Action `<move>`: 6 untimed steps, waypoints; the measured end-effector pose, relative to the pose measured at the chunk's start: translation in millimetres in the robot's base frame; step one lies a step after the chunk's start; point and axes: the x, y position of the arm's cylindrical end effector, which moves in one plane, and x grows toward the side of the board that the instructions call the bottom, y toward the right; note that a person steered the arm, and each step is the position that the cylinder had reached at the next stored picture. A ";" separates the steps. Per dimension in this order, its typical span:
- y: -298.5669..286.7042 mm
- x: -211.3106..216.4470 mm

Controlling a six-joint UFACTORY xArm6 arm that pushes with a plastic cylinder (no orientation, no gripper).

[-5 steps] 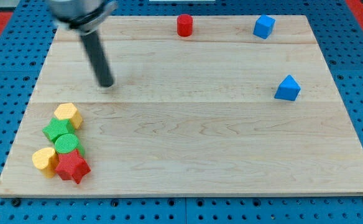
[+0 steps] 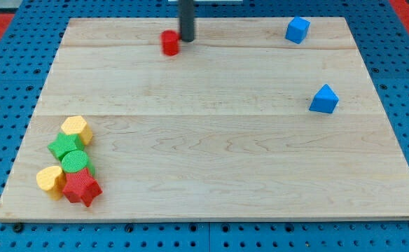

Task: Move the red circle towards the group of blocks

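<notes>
My tip (image 2: 187,40) stands near the view's top edge of the wooden tabletop (image 2: 211,161), the dark rod rising straight out of the picture above it. There is no grasping part on this arm, only the rod, so nothing can be said of spread or pressed.

The red circle (image 2: 169,43) sits just beside my tip, on the view's left of it and a shade lower; the two look to be touching or very nearly so (I cannot tell which).

Well apart from my tip, toward the view's bottom left, lies the group of blocks. A yellow hexagon-like block (image 2: 75,129) is the nearest of them to the tip. Below it comes a green star (image 2: 64,146), then a green round block (image 2: 76,162), then a red star (image 2: 82,187) and, on the view's left of that, a yellow heart-like block (image 2: 50,180). They are packed together, touching one another.

To the view's right of my tip, at about the same height, stands a blue cube (image 2: 297,29). Farther right and lower sits a second blue block (image 2: 323,99), its shape peaked like a small house.
</notes>
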 end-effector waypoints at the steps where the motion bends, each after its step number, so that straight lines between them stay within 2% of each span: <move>1: -22.4 15.5; 4: -22.3 9.5; 5: -23.4 -18.2; 6: -58.1 12.3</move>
